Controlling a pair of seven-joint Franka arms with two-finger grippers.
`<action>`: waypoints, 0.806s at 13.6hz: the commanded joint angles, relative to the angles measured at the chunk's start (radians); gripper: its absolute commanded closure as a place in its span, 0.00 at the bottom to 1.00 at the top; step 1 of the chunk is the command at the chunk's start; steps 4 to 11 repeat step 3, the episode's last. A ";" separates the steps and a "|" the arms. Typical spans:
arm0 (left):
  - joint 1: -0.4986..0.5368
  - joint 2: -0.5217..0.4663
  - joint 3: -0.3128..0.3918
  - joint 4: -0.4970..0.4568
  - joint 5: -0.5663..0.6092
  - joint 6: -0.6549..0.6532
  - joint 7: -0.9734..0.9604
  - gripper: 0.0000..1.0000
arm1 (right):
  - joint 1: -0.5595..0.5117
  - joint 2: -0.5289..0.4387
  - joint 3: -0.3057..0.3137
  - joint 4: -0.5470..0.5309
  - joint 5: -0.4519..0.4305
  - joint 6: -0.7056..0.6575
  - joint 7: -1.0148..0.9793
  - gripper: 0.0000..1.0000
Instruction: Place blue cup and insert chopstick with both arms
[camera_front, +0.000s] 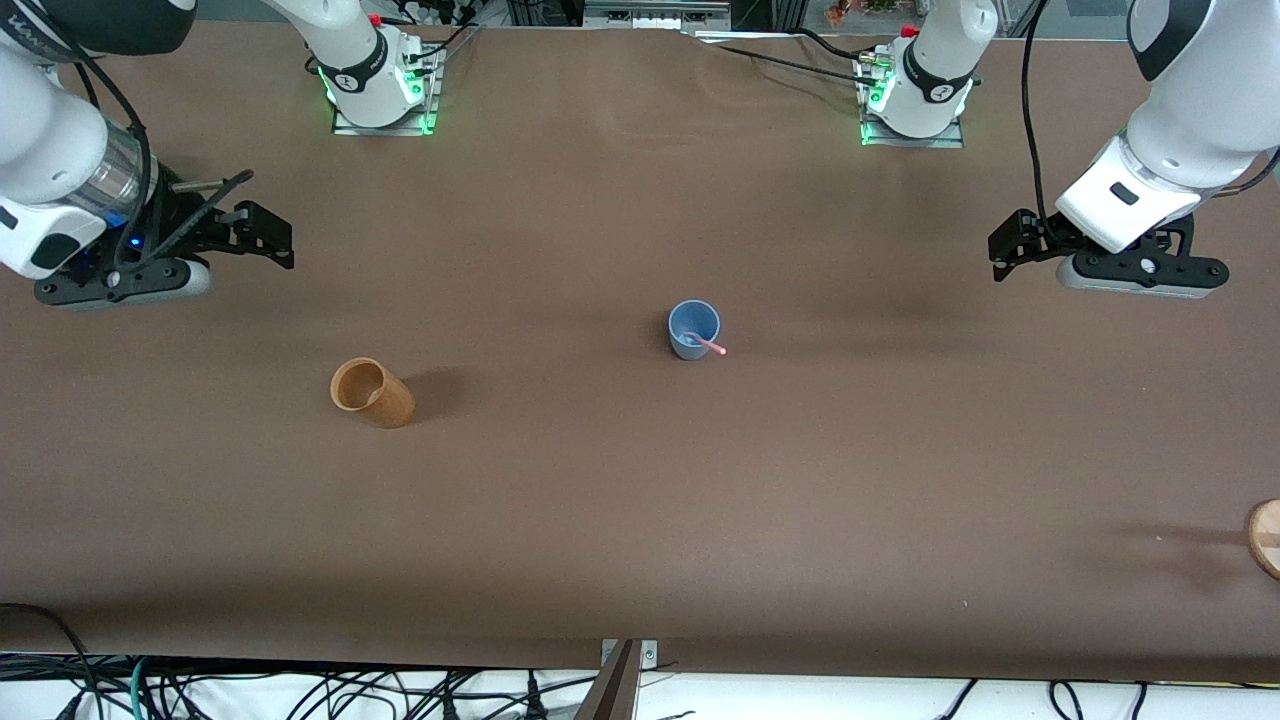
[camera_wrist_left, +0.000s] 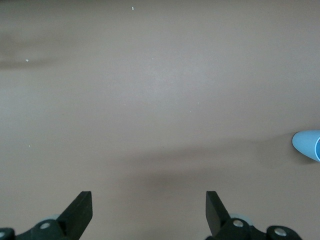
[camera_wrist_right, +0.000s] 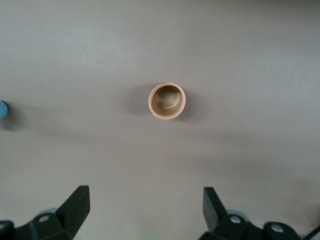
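The blue cup (camera_front: 693, 329) stands upright near the middle of the table. The pink chopstick (camera_front: 709, 346) leans inside it, its end sticking out over the rim. The cup's edge shows in the left wrist view (camera_wrist_left: 307, 144) and in the right wrist view (camera_wrist_right: 3, 109). My left gripper (camera_front: 1005, 248) is open and empty, up over the table at the left arm's end. My right gripper (camera_front: 270, 235) is open and empty, up over the table at the right arm's end. Both are well apart from the cup.
A tan wooden-looking cup (camera_front: 372, 392) stands toward the right arm's end, nearer the front camera than the blue cup; it also shows in the right wrist view (camera_wrist_right: 167, 100). A round wooden thing (camera_front: 1265, 537) sits at the table edge at the left arm's end.
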 joint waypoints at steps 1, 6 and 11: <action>-0.003 0.014 0.003 0.029 -0.034 -0.023 0.020 0.00 | -0.002 -0.037 0.014 -0.033 -0.021 -0.004 -0.015 0.00; -0.003 0.014 0.004 0.029 -0.034 -0.031 0.020 0.00 | -0.002 -0.038 0.015 -0.034 -0.021 -0.010 -0.015 0.00; -0.003 0.014 0.004 0.029 -0.034 -0.031 0.020 0.00 | -0.002 -0.038 0.015 -0.034 -0.021 -0.010 -0.015 0.00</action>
